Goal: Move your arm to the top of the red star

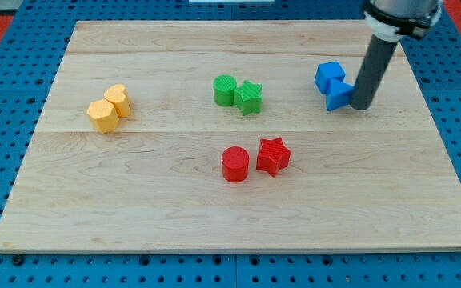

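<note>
The red star (pixel 273 155) lies on the wooden board (pixel 134 216) a little right of the middle, with a red cylinder (pixel 234 164) close on its left. My tip (pixel 360 106) is at the view's upper right, touching or nearly touching the right side of a blue block (pixel 341 94). The tip is well to the right of and above the red star, about a hundred pixels away. The dark rod rises from the tip to the arm at the view's top right corner.
A second blue block (pixel 328 76) sits just above-left of the first. A green cylinder (pixel 225 90) and a green star (pixel 248 98) stand together above the red blocks. Two yellow blocks (pixel 102 116) (pixel 118 100) sit at the left.
</note>
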